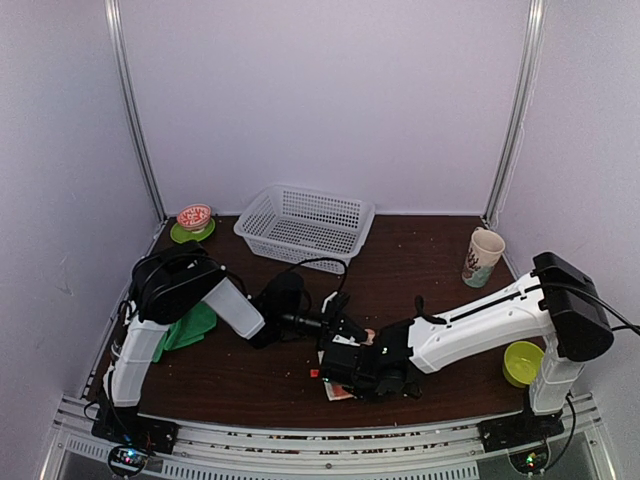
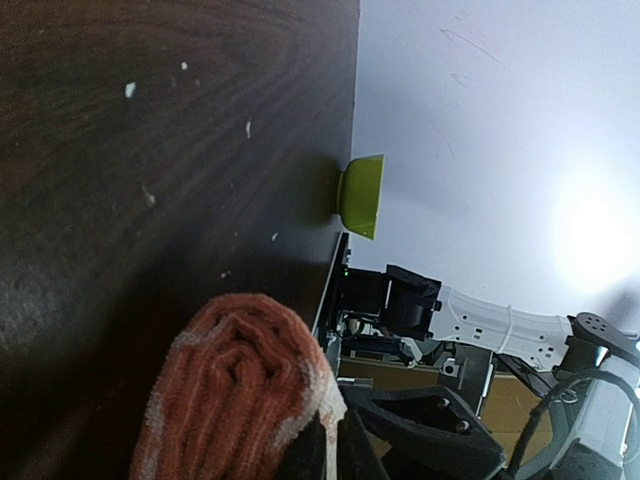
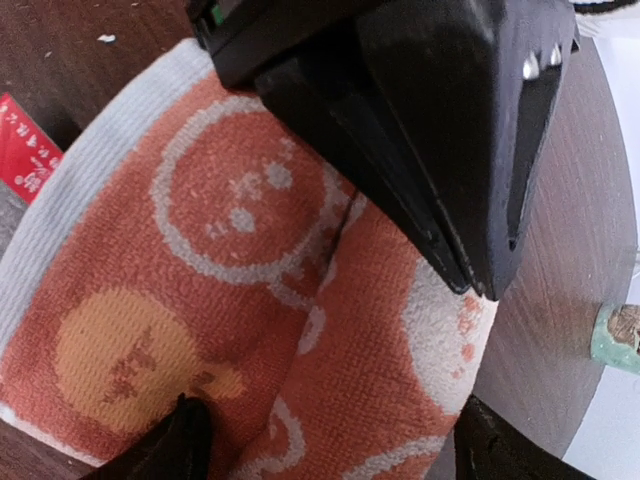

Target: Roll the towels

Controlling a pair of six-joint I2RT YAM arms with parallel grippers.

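Right gripper (image 3: 337, 445) is spread astride the rolled orange towel (image 3: 250, 300), at the near side of the table (image 1: 430, 270).
The roll seems finished (the left gripper (image 1: 335, 322) is nearly closed); next, the green towel (image 1: 190, 328) must be flattened and rolled.

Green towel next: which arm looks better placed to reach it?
Left, probably. The green towel lies on the table's left, close beside the left arm. The right arm would have to stretch past the orange towel.
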